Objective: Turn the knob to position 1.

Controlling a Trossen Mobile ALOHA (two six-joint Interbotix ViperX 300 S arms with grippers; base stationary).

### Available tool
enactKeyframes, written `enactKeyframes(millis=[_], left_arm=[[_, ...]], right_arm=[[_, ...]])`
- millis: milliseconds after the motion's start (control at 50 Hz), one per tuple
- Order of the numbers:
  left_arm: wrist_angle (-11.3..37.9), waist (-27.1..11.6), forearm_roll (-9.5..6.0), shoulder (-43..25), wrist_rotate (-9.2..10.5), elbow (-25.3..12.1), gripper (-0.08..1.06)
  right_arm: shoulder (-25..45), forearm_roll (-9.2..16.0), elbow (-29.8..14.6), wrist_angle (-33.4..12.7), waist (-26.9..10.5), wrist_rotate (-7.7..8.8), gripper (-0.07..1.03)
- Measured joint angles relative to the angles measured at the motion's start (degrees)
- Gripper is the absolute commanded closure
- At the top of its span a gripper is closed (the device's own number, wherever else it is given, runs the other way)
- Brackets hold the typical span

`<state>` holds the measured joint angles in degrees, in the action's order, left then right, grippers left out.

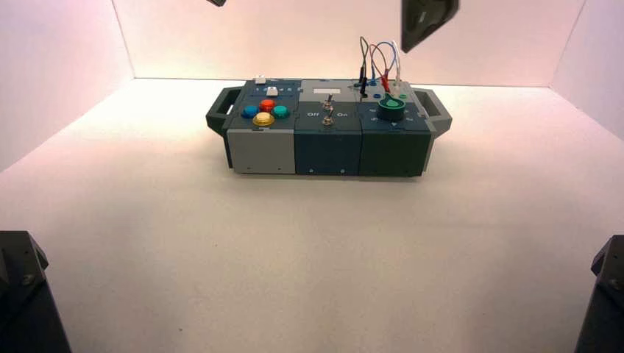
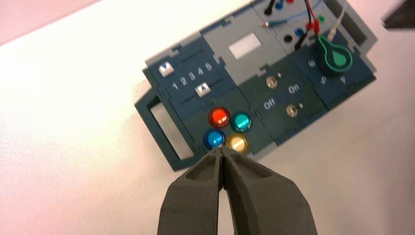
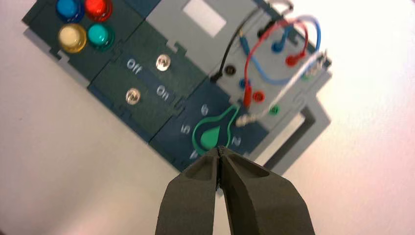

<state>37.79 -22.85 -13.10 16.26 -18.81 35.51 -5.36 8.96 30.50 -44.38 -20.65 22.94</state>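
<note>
The green knob [image 1: 391, 107] sits on the right-hand dark module of the box [image 1: 327, 151], just in front of the wire panel. In the right wrist view the knob [image 3: 213, 134] shows its pointed lug aimed toward the wire panel, between the printed 6 and 2. My right gripper [image 3: 219, 149] hovers above the knob, shut and holding nothing; in the high view the right gripper [image 1: 429, 18] hangs high over the box's right end. My left gripper [image 2: 222, 151] is shut and empty, raised over the box's left side near the coloured buttons. The knob [image 2: 335, 56] also shows far off there.
Looping wires [image 1: 379, 62] rise right behind the knob. Two metal toggle switches [image 1: 328, 110] stand in the middle module between Off and On. Red, blue, yellow and teal buttons [image 1: 265, 112] cluster on the left, with sliders [image 2: 202, 89] behind. Handles [image 1: 219, 110] stick out at both ends.
</note>
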Motion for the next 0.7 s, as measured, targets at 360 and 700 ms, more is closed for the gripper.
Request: enactKeyframes(millis=[360, 700], left_arm=[[-7.7, 3.8, 0.0, 0.6, 2.72, 2.4, 1.0], [-26.5, 9.5, 0.0, 6.4, 6.42, 10.4, 1.0]], right_arm=[[-16.9, 0.3, 14.8, 11.6, 9.6, -4.48, 0.98], [-31.2, 0.2, 23.6, 29.9, 13.7, -5.36, 0.98]])
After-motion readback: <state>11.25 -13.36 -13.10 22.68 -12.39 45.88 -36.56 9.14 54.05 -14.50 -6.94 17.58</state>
